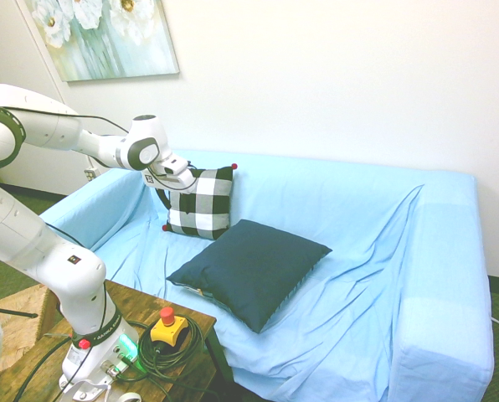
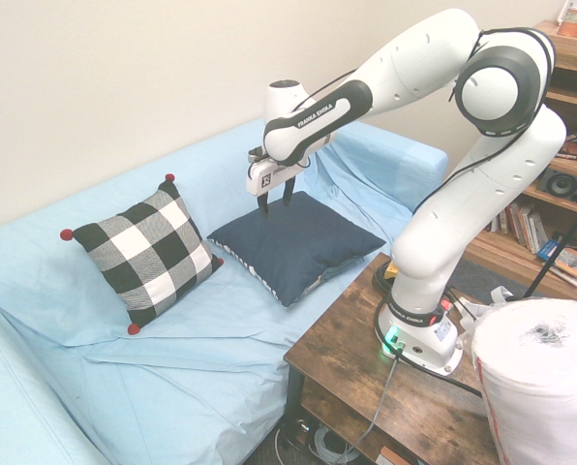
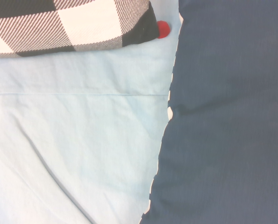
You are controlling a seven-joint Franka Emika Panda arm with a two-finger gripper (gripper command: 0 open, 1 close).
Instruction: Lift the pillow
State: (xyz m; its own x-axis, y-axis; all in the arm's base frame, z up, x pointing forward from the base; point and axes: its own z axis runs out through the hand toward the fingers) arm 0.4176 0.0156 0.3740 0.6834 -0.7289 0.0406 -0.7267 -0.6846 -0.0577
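The pillow [image 1: 251, 270] is located on the seat of the sofa [image 1: 383, 251], lying flat with its plain dark navy face upward and one corner directed toward the front edge of the seat. A thin pale striped edge is visible along its side in the second exterior view. The checked cushion [image 1: 201, 202], black and white with red corner tufts, is propped against the sofa back, near the pillow but apart from it; a strip of light blue sofa cover is seen between the two in the wrist view.

The hand [image 2: 275, 205] is positioned high above the side of the pillow, the side nearest the checked cushion, with the fingers [image 2: 263, 205] pointed downward. The fingers are seen parted, with a visible gap between them, and nothing is held. The fingertips do not yet touch the fabric; they are well above the surface.

Task progress is judged as early. The approach to the pillow is partly completed: the hand is placed over the pillow's edge region, as confirmed by the wrist view, where the navy border [image 3: 227, 116] runs beside the sofa cover. No grasp has been made, and the pillow is not yet raised from the seat.

The remaining steps are judged to be: the hand is to be lowered onto the pillow edge, the fingers are to be closed on the fabric or corner, and the pillow is to be raised clear of the seat
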